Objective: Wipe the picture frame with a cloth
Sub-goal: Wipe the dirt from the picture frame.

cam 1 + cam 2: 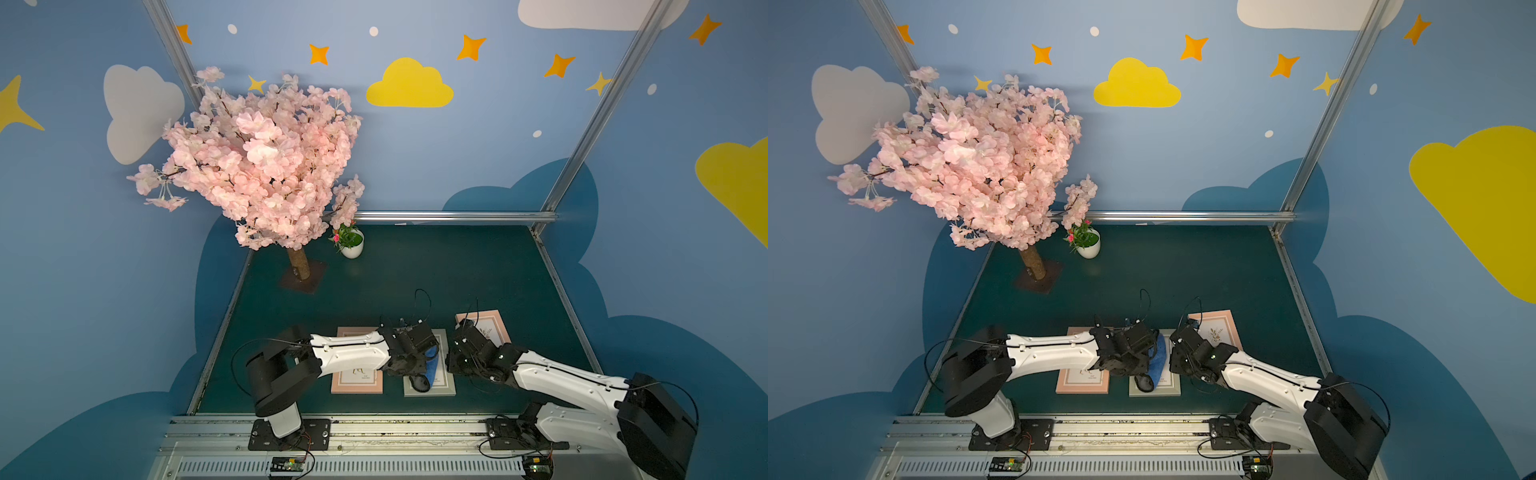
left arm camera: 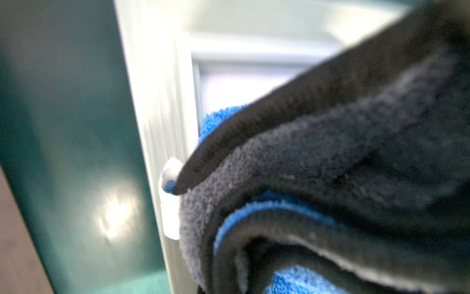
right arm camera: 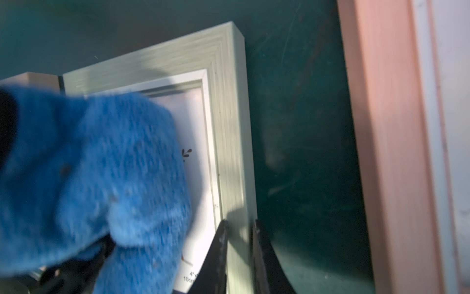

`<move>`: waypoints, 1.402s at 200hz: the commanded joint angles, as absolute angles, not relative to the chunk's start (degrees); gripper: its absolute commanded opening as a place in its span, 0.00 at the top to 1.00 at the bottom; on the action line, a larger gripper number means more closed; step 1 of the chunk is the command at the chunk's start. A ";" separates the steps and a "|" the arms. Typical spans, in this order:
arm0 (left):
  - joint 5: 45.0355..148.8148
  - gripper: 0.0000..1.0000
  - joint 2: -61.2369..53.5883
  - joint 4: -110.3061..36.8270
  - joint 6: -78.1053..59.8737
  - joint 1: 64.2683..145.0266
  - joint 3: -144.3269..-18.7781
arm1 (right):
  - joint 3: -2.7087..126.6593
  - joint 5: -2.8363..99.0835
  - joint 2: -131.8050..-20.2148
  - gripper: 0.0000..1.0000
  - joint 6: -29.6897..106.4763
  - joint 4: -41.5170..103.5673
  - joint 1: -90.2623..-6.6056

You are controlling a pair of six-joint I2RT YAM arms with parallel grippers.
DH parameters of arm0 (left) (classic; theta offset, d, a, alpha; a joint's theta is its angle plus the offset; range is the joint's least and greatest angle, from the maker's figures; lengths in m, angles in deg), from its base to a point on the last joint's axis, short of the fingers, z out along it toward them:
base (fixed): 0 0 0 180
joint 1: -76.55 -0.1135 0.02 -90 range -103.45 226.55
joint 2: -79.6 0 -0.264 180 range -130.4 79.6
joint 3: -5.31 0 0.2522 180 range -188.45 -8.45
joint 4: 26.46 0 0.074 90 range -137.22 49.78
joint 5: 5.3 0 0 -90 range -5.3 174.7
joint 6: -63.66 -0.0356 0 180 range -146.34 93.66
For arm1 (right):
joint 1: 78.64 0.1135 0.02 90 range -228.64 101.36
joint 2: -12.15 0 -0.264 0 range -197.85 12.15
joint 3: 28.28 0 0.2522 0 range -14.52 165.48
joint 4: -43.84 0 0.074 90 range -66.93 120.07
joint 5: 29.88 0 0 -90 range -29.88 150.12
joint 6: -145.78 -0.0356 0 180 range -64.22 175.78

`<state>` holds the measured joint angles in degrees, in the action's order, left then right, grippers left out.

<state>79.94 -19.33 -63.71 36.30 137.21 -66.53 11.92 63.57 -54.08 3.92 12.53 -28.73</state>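
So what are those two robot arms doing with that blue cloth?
They're cleaning a picture frame. The left pincer is shut on the blue cloth and holds it down on the grey-green frame in the middle of the table. The right pincer grips that frame's edge, probably to stop it sliding.

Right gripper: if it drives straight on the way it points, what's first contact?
The pale grey-green wood-grain picture frame. The right gripper has its fingers either side of that frame's side rail, so the rail comes first. The dark green tabletop lies just beyond, but depth is unclear.
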 commanded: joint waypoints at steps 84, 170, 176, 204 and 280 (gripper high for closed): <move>76.88 0.97 -25.43 -66.36 29.91 130.27 -70.99 | 8.06 59.07 -54.51 0.81 2.86 7.84 -28.25; 79.39 0.97 -19.56 -70.49 36.34 140.17 -63.68 | 8.16 59.16 -54.55 0.81 1.62 7.23 -28.25; 79.78 0.97 -18.94 -70.64 37.11 140.79 -63.13 | 8.16 59.13 -54.64 0.81 1.55 7.23 -28.20; 81.68 0.97 -17.04 -71.36 39.77 143.95 -61.72 | 8.17 58.99 -55.04 0.82 1.46 7.42 -28.25; 81.68 0.97 -21.46 -69.42 38.01 141.57 -65.59 | 7.86 58.72 -54.81 0.82 1.53 7.99 -28.15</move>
